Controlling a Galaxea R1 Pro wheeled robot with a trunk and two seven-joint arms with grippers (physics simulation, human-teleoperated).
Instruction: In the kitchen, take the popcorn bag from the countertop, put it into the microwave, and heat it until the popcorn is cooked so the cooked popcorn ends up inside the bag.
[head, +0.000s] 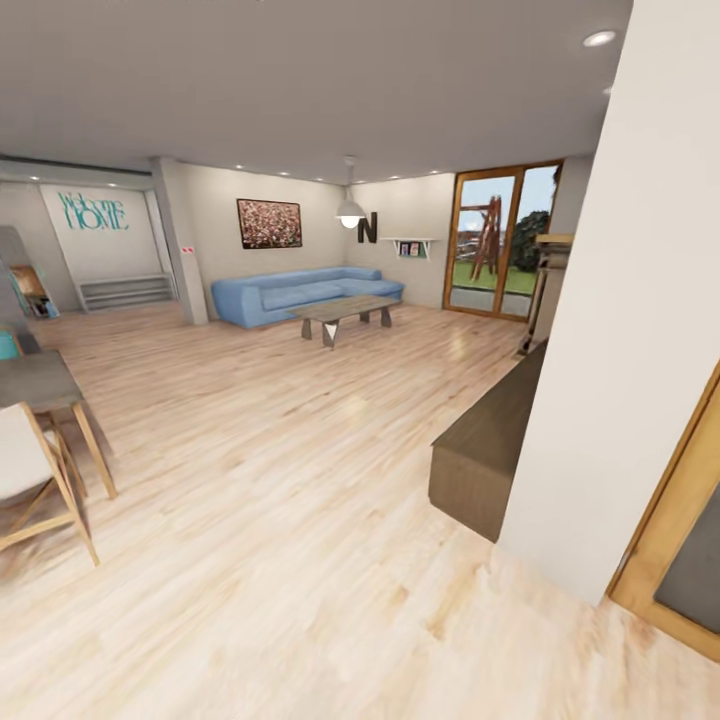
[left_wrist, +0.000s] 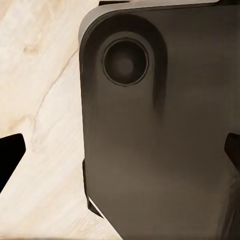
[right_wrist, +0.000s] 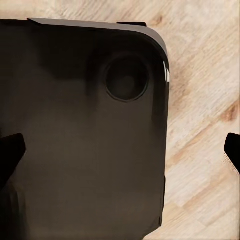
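I am in a living room with a pale wooden floor; the popcorn bag, the microwave and the countertop are out of view. In the left wrist view my left gripper is open, its dark fingertips far apart, hanging over my own dark base and the floor. The right wrist view has my right gripper open too, fingertips at both edges, above the same dark base. Nothing lies between either pair of fingers.
A white wall corner stands close at the right, with a wooden door frame and a low dark cabinet beside it. A table and chair sit at the left. A blue sofa and coffee table lie far ahead.
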